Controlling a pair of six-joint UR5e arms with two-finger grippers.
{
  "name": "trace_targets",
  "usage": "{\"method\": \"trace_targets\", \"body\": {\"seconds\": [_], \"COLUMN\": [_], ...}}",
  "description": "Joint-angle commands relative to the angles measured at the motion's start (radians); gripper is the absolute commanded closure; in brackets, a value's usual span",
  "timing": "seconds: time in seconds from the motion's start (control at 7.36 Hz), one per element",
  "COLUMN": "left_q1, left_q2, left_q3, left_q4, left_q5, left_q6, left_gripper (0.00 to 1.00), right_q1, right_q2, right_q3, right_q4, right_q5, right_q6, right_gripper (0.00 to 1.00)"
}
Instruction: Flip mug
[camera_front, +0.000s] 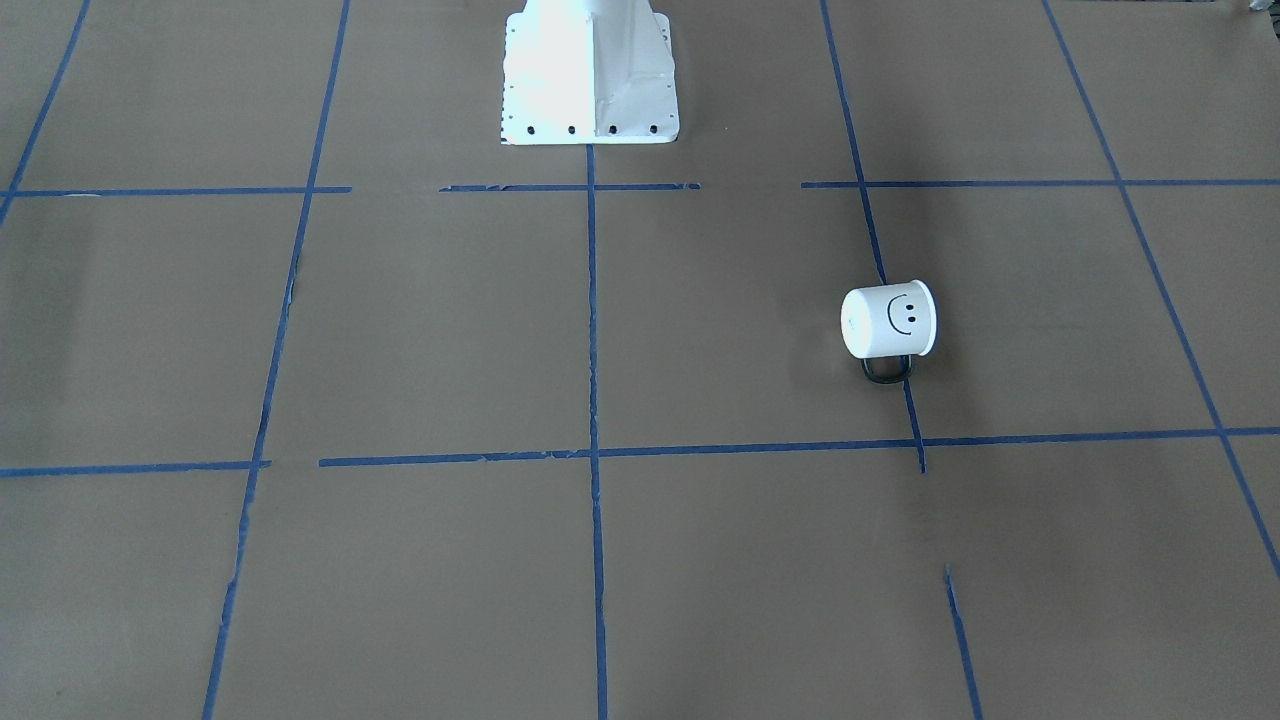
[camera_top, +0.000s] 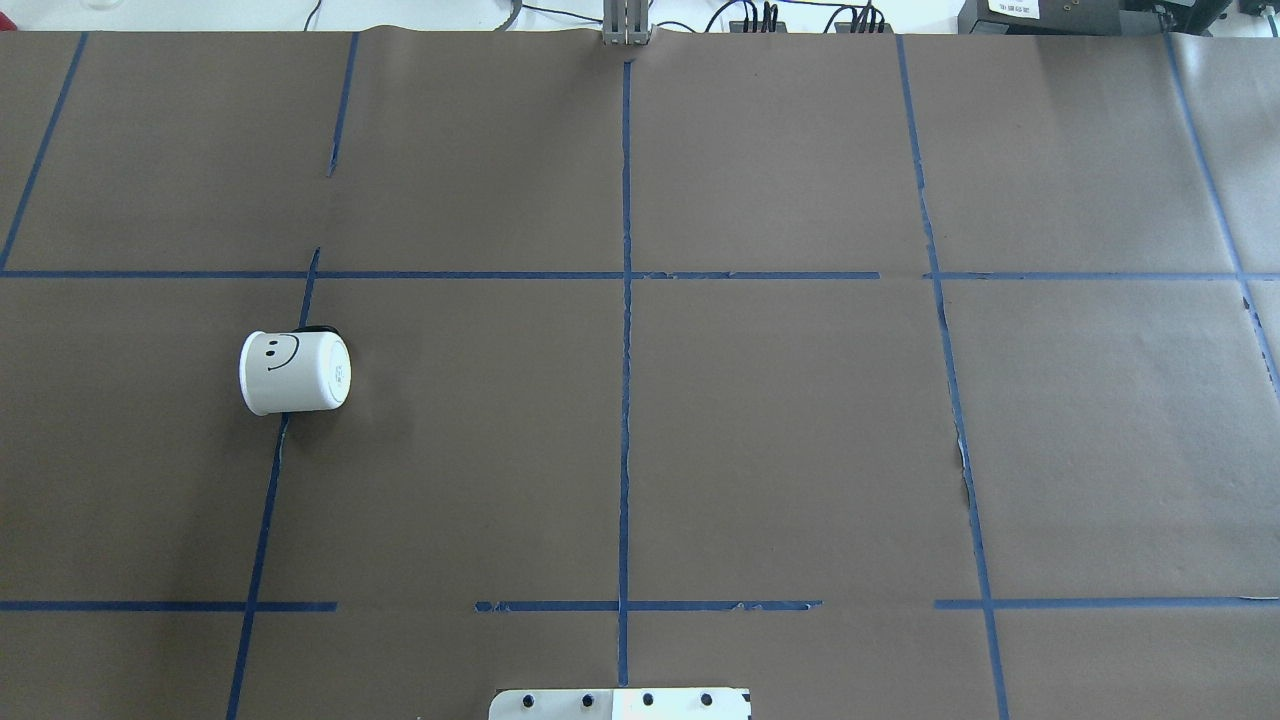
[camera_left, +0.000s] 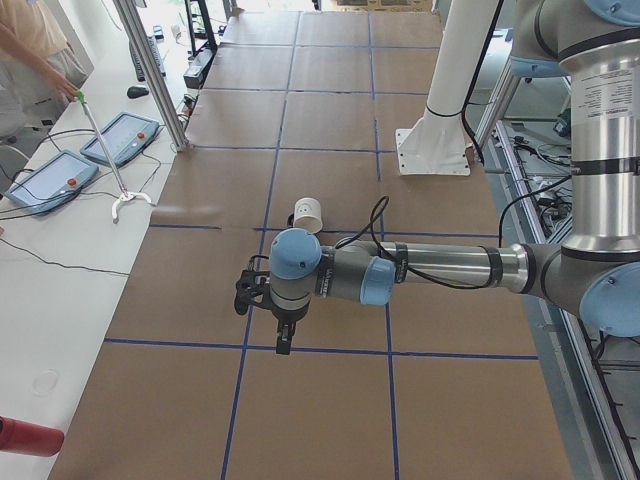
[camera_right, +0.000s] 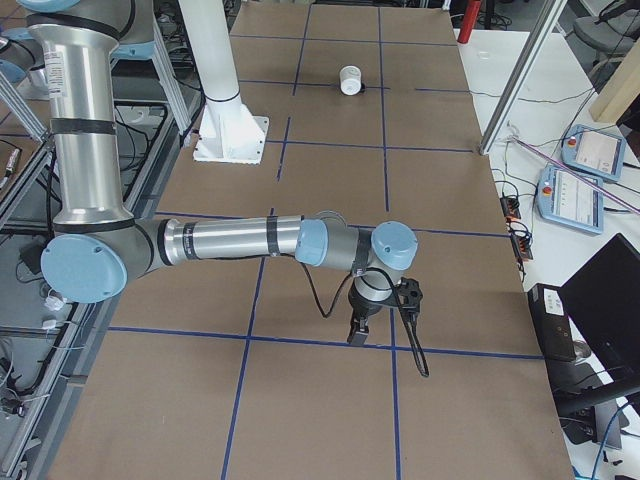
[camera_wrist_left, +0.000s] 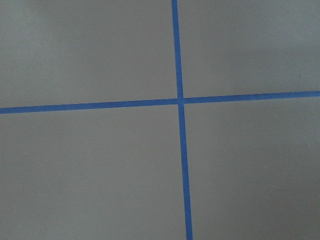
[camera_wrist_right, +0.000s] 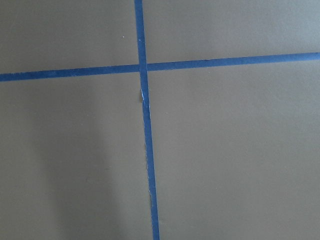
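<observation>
Nearest me in the view from the table's left end is the black two-finger left gripper (camera_left: 284, 346). It hangs pointing down over a crossing of the blue tape lines (camera_wrist_left: 181, 100) on the brown paper-covered worktop (camera_top: 800, 450). I only see it from the side, so I cannot tell whether it is parted or closed. That is my first worry: if it comes down closed, it will knock the target instead of straddling it.

Further along, well apart from that gripper, is the small white cylindrical mug (camera_top: 295, 372) with a black smiley face and a thin black loop handle. It lies on its side across a tape line in the robot's left half. The face is up, the flat bottom points toward the table's middle, and the mouth points toward the left end. The handle (camera_front: 887, 368) lies low on the side away from the robot. I judge it will stop a roll that way, while a nudge toward the robot would send the mug rolling. A finger could also snag in the loop. The wall looks smooth, so a shallow pinch could let the mug swing or slip partway through the turn, and a tilted set-down would tip it back over.

Neither wrist camera shows the mug, so I would be approaching on the fixed views alone.

Beyond it stands the white pedestal (camera_front: 590, 90). At the far end the right gripper (camera_right: 357, 338) also hangs pointing down over tape, and I cannot tell its state either. I would not ask it to reach this far.
</observation>
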Motion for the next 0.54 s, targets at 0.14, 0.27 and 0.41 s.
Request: {"method": "trace_targets", "body": {"seconds": [0.14,0.27,0.41], "left_q1": [0.002,0.003,0.005], "left_q2": [-0.017,-0.022,-0.043], "left_q3": [-0.009,0.003,-0.009], "left_q4": [-0.003,-0.006,-0.024], "left_q5": [-0.002,-0.004,-0.007], "left_q6": [-0.003,0.0,0.0], "left_gripper": [0.0,0.0,0.0], "right_q1": [0.0,0.0,0.0], "right_q2": [-0.001,-0.001,-0.001], "right_q3": [0.0,0.0,0.0], "right_q4": [0.0,0.0,0.0], "right_q5": [0.0,0.0,0.0], "right_q6": [0.0,0.0,0.0], "right_gripper": [0.0,0.0,0.0]}}
